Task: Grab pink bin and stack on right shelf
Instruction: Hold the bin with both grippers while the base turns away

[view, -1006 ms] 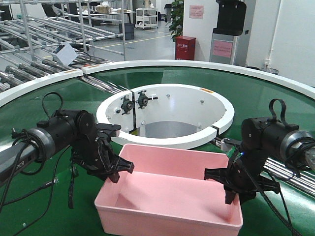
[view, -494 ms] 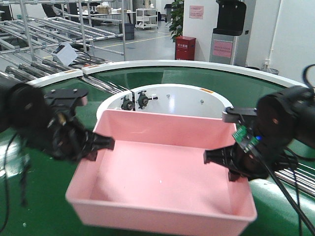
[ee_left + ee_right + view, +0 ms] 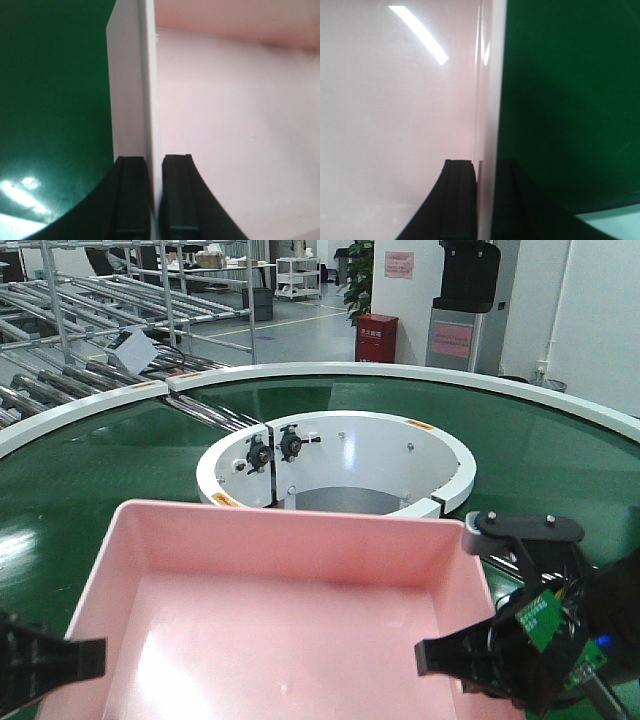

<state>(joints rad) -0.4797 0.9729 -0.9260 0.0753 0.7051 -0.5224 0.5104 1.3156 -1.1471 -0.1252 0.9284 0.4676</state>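
The pink bin [image 3: 290, 610] is held up off the green conveyor, close to the front camera, and fills the lower half of the view. My left gripper [image 3: 85, 660] is shut on its left wall at the bottom left. My right gripper [image 3: 450, 658] is shut on its right wall. In the left wrist view the gripper [image 3: 154, 165] pinches the thin wall, with the pink floor [image 3: 230, 125] to its right. In the right wrist view the gripper [image 3: 485, 167] pinches the other wall, with the pink floor [image 3: 395, 125] to its left. The right shelf is out of view.
The green conveyor table [image 3: 560, 450] curves round a white ring housing [image 3: 440, 455] just beyond the bin. Metal roller racks [image 3: 100, 300] stand at the back left. A red cabinet [image 3: 377, 337] and a dark machine [image 3: 468, 300] stand at the back.
Both grippers have lifted the pink bin up and toward the camera. It now looks much larger, and the arms have dropped to the bottom corners of the view.
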